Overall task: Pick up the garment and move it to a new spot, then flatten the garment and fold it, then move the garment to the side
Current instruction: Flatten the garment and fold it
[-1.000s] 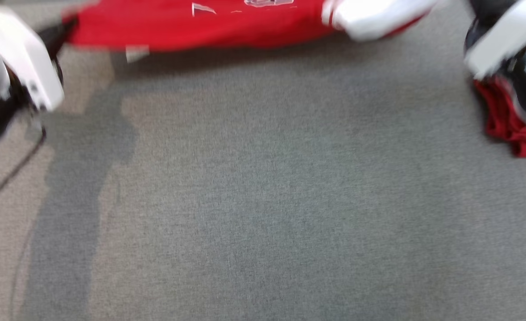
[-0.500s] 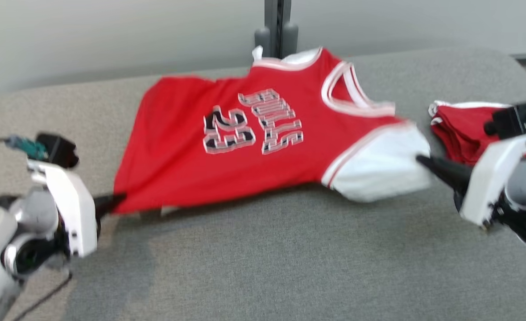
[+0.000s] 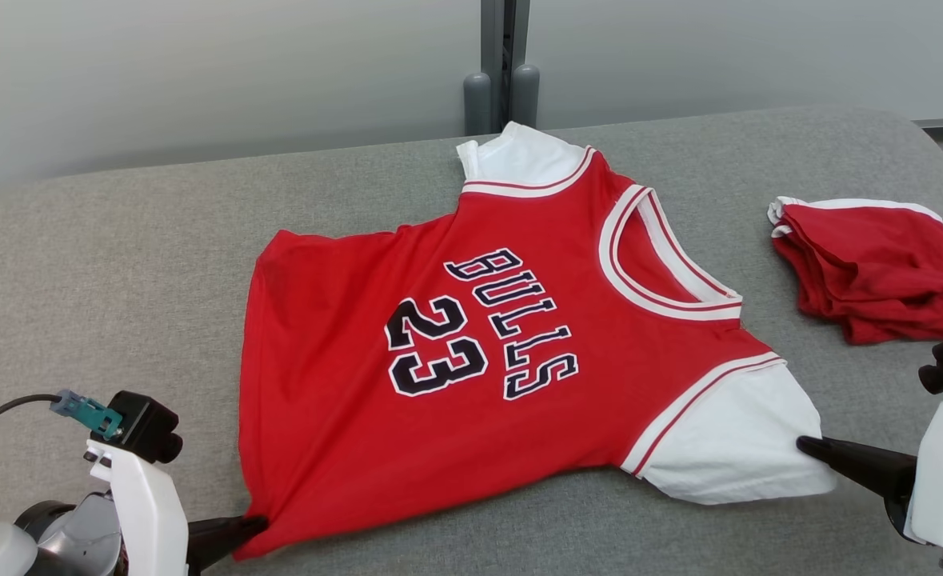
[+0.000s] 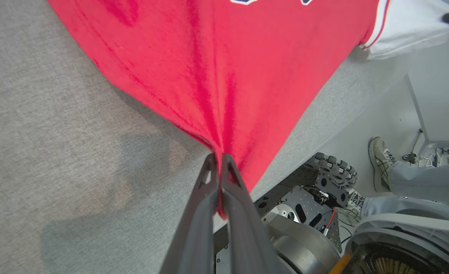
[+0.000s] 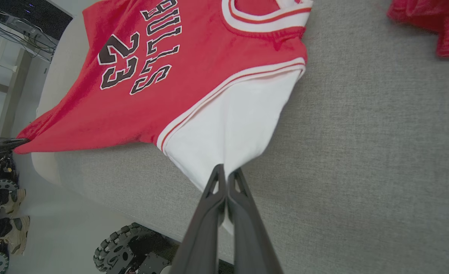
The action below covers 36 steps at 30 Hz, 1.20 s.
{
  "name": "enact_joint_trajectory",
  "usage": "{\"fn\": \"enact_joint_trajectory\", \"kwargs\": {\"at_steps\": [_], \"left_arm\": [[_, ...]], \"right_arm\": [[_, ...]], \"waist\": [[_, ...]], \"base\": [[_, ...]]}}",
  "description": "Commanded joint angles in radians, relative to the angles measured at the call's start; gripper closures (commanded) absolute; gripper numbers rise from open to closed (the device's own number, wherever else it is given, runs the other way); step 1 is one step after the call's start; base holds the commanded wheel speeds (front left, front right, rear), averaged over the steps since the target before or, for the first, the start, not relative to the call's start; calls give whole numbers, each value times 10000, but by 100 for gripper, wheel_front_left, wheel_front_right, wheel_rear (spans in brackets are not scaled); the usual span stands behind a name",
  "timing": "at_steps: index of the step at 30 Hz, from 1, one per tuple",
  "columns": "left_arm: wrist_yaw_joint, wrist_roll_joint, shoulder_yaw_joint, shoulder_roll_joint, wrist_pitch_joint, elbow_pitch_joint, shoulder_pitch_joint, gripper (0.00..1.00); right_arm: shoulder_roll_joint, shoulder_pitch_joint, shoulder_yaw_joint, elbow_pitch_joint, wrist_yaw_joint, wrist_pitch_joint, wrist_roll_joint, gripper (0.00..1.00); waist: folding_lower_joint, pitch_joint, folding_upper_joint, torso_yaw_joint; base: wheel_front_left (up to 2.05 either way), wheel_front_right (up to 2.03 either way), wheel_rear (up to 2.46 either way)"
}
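As it lies flat, garment stretched between left gripper, right gripper.

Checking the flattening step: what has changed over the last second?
The head camera tilted up. The jersey, held taut and raised half a second ago, now lies spread on the grey surface. Still clamped on it: left gripper at the hem corner, right gripper at the white sleeve. The folded red garment stayed.

left hand and right hand low, wide apart, fingers tight together, tips seemingly toward each other
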Motion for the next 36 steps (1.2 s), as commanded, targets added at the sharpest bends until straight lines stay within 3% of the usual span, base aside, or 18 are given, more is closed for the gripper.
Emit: {"fn": "enact_joint_trajectory", "kwargs": {"at_steps": [1,8,15,28,36], "left_arm": [[142,-106,53,266,83,-350,185,100],[505,-348,215,580,572,-857,-175,100],[633,-904,316,177,1916,-37,-1365,100],[336,-1090,452,-1030,3116,2501,-3572,100],[111,-1010,419,-1176,3336,3452,-4005,100]], "right_arm": [[-85,316,-337,-220,4,213,-89,100],[241,483,-1440,-519,2,1143,-695,100],[1286,-556,-2523,-216,2,2723,-1327,100],[3402,-2644,-4400,1647,2,4687,-3159,100],[4094,-3133,-5381,2241,2,5102,-4111,100]], "waist": [[0,32,0,44],[0,244,0,218],[0,865,0,427],[0,1736,0,490],[0,1956,0,419]], "base": [[0,0,0],[0,0,0],[0,0,0],[0,0,0],[0,0,0]]}}
